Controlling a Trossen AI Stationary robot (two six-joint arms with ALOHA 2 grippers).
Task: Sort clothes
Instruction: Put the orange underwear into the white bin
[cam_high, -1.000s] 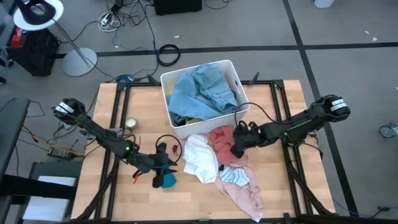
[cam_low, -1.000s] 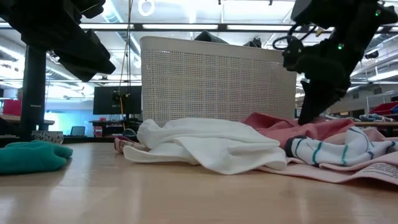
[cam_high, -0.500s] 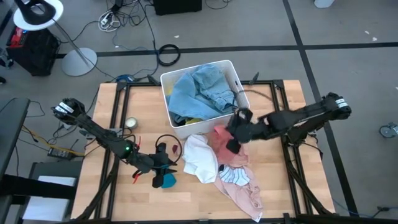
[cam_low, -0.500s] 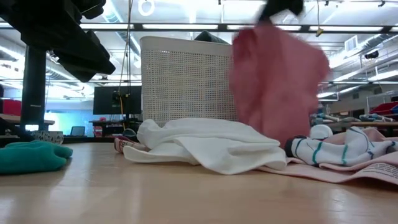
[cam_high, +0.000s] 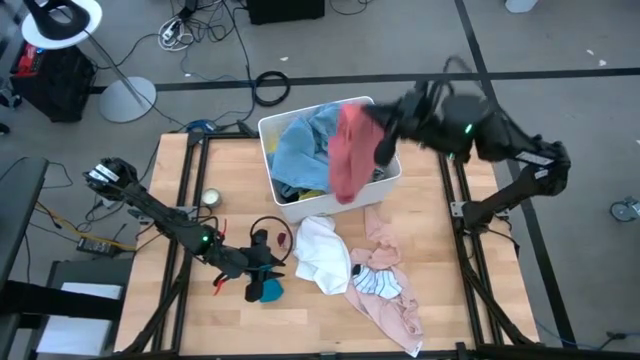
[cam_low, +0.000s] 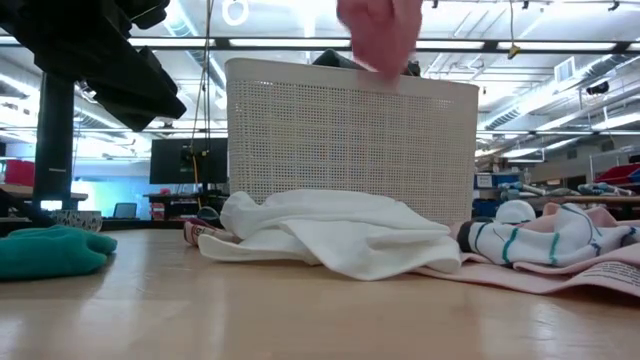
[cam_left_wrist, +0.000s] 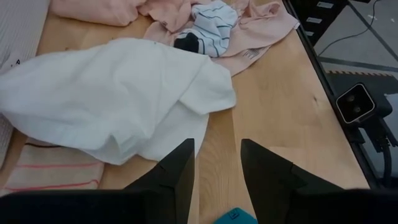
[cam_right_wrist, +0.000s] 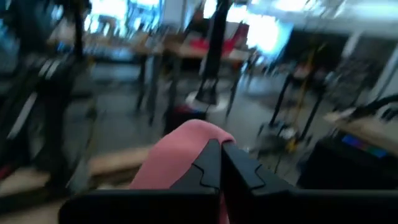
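Note:
My right gripper (cam_high: 383, 128) is shut on a pink garment (cam_high: 349, 152), high above the white bin (cam_high: 290, 208). The garment also shows in the low view (cam_low: 380, 32) and the right wrist view (cam_right_wrist: 174, 155). The bin holds light blue denim (cam_high: 312, 145). A white garment (cam_high: 322, 254), a pale pink one (cam_high: 388, 300) and a striped one (cam_high: 378, 282) lie on the table. My left gripper (cam_high: 278, 262) is open, low at the table's near left, beside a teal cloth (cam_high: 269, 290). My right gripper pinches the pink garment at its upper end (cam_right_wrist: 198, 138) between its two fingers. The garment hangs slack below the fingers, lifted clear of the table and over the bin's right part (cam_high: 340, 185).
A small tin (cam_high: 211, 198) stands at the table's left. A striped pink cloth (cam_left_wrist: 50, 177) lies under the white garment's edge. Bare wood lies at the table's near left and far right.
My right gripper has lifted the pink garment off the pile, gone up and toward the table's far edge, and now holds it over the bin. The garment has come clear of the table and hangs. The left arm kept still.

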